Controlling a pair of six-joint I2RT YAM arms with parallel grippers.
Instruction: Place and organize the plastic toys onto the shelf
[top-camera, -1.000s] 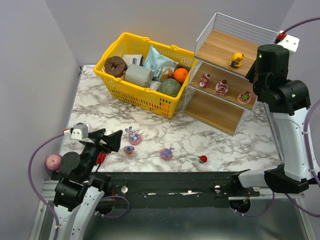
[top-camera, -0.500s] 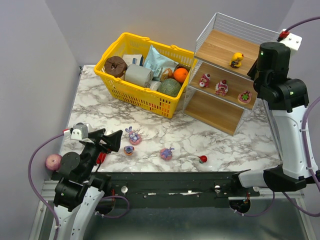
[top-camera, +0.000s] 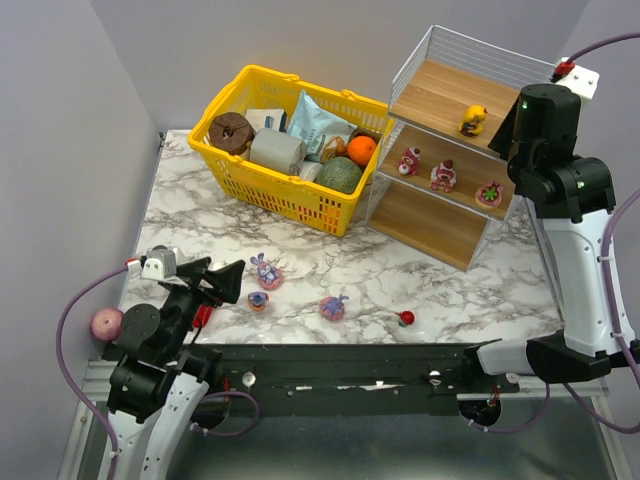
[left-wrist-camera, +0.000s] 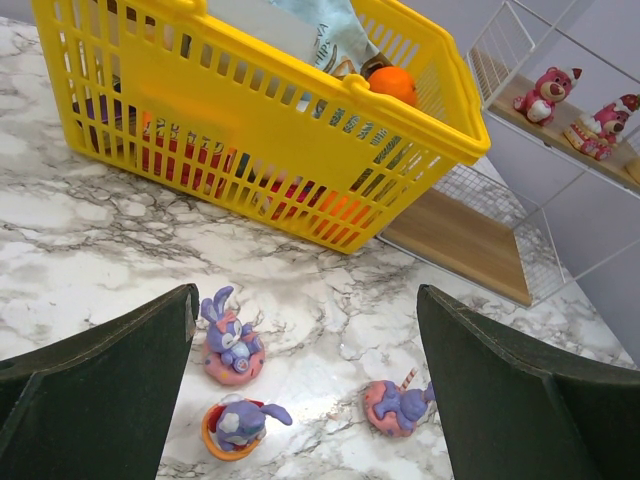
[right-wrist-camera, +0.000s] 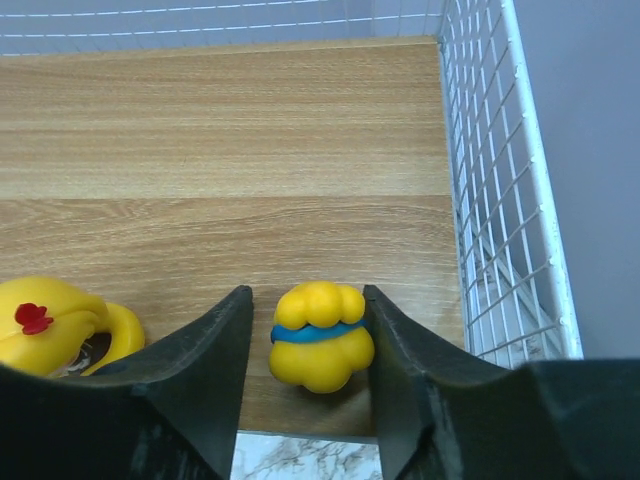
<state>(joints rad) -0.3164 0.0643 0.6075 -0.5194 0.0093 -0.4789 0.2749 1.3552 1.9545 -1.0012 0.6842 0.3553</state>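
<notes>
The shelf stands at the back right. My right gripper is at its top board, jaws open around a yellow duck that sits on the board. The right finger touches it and a small gap shows on the left. Another yellow duck sits beside it, also in the right wrist view. Three red-pink figures stand on the middle board. Three purple bunnies and a small red toy lie on the table. My left gripper is open above the bunnies.
A yellow basket full of groceries stands left of the shelf. The shelf's white wire wall is close to my right finger. A pink ball lies off the table's left edge by the left arm.
My right arm has shifted slightly at the top shelf. The left arm and the toys on the table have not moved.
</notes>
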